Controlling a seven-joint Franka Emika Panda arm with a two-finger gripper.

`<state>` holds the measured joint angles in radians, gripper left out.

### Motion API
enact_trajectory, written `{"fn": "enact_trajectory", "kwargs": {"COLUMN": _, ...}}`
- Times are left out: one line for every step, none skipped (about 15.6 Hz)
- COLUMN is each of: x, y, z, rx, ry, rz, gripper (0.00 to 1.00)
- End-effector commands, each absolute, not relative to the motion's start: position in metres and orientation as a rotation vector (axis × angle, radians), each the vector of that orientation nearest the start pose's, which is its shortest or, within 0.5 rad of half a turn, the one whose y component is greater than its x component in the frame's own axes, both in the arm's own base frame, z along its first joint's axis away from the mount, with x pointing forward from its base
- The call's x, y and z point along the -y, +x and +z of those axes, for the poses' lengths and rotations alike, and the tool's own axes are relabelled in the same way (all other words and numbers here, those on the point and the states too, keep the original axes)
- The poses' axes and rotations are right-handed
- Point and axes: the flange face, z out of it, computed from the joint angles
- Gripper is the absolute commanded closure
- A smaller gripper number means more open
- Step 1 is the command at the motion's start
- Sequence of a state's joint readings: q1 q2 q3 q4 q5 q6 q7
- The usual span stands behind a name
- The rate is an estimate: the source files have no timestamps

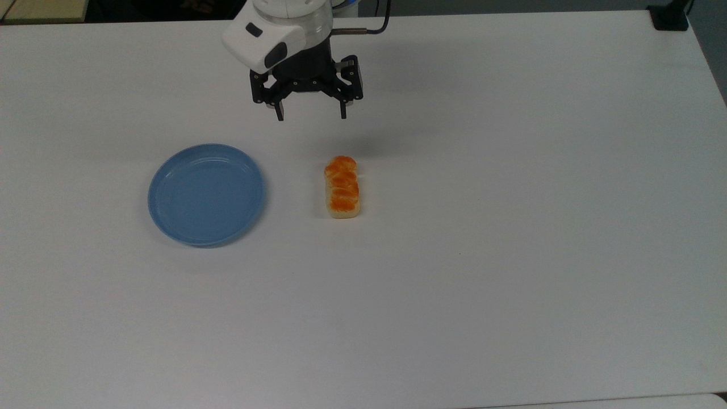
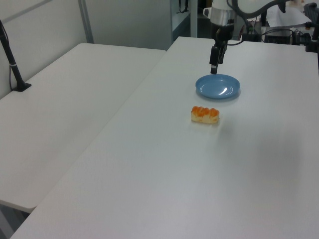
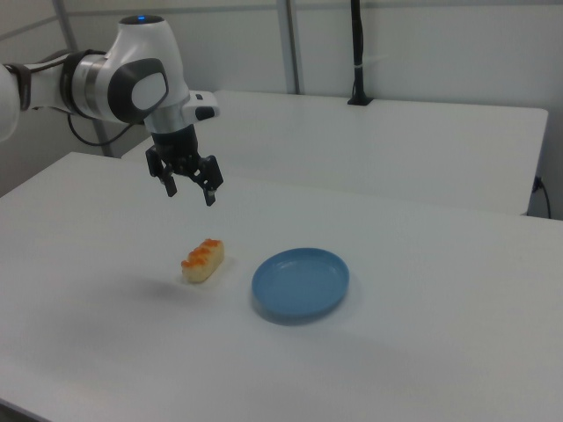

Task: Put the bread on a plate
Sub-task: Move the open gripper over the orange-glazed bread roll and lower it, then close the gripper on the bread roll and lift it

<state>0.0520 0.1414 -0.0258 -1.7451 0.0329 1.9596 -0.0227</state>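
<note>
Bread [image 1: 342, 188] on white table [image 1: 511, 227] beside blue plate [image 1: 206, 194], pincer [image 1: 311, 116] spread wide, empty, above

Top view: steeply down on the white table [image 1: 511, 255], robot base at upper frame. Left and right views: lower, oblique, opposite ends. Shared: plate [image 1: 206, 194], bread [image 1: 342, 187].
</note>
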Motion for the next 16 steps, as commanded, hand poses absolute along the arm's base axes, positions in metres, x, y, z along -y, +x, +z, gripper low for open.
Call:
{"fn": "enact_trajectory", "kwargs": {"x": -0.040, "y": 0.616, "z": 0.471, "rx": 0.100, "ry": -3.105, "rz": -0.123, "gripper": 0.01}}
{"fn": "enact_trajectory", "kwargs": {"x": -0.046, "y": 0.618, "z": 0.461, "rx": 0.112, "ry": -3.106, "rz": -0.104, "gripper": 0.02}}
{"fn": "enact_trajectory", "kwargs": {"x": -0.051, "y": 0.621, "z": 0.451, "rx": 0.121, "ry": -3.107, "rz": -0.087, "gripper": 0.02}}
{"fn": "enact_trajectory", "kwargs": {"x": -0.054, "y": 0.624, "z": 0.444, "rx": 0.108, "ry": -3.107, "rz": -0.089, "gripper": 0.02}}
{"fn": "enact_trajectory", "kwargs": {"x": -0.056, "y": 0.626, "z": 0.438, "rx": 0.085, "ry": -3.108, "rz": -0.095, "gripper": 0.02}}
{"fn": "enact_trajectory", "kwargs": {"x": -0.060, "y": 0.628, "z": 0.431, "rx": 0.072, "ry": -3.111, "rz": -0.095, "gripper": 0.02}}
{"fn": "enact_trajectory", "kwargs": {"x": -0.067, "y": 0.630, "z": 0.424, "rx": 0.087, "ry": -3.115, "rz": -0.086, "gripper": 0.03}}
{"fn": "enact_trajectory", "kwargs": {"x": -0.070, "y": 0.631, "z": 0.415, "rx": 0.097, "ry": -3.120, "rz": -0.075, "gripper": 0.03}}
{"fn": "enact_trajectory", "kwargs": {"x": -0.072, "y": 0.633, "z": 0.405, "rx": 0.107, "ry": -3.126, "rz": -0.064, "gripper": 0.03}}
{"fn": "enact_trajectory", "kwargs": {"x": -0.074, "y": 0.634, "z": 0.397, "rx": 0.104, "ry": -3.135, "rz": -0.053, "gripper": 0.03}}
{"fn": "enact_trajectory", "kwargs": {"x": -0.076, "y": 0.632, "z": 0.388, "rx": 0.112, "ry": -3.154, "rz": -0.034, "gripper": 0.03}}
{"fn": "enact_trajectory", "kwargs": {"x": -0.076, "y": 0.630, "z": 0.381, "rx": 0.116, "ry": -3.176, "rz": -0.018, "gripper": 0.03}}
{"fn": "enact_trajectory", "kwargs": {"x": -0.076, "y": 0.626, "z": 0.373, "rx": 0.129, "ry": -3.194, "rz": 0.006, "gripper": 0.03}}
{"fn": "enact_trajectory", "kwargs": {"x": -0.076, "y": 0.625, "z": 0.370, "rx": 0.135, "ry": -3.199, "rz": 0.008, "gripper": 0.03}}
{"fn": "enact_trajectory", "kwargs": {"x": -0.076, "y": 0.625, "z": 0.366, "rx": 0.137, "ry": -3.200, "rz": 0.003, "gripper": 0.03}}
{"fn": "enact_trajectory", "kwargs": {"x": -0.075, "y": 0.623, "z": 0.362, "rx": 0.140, "ry": -3.200, "rz": -0.002, "gripper": 0.03}}
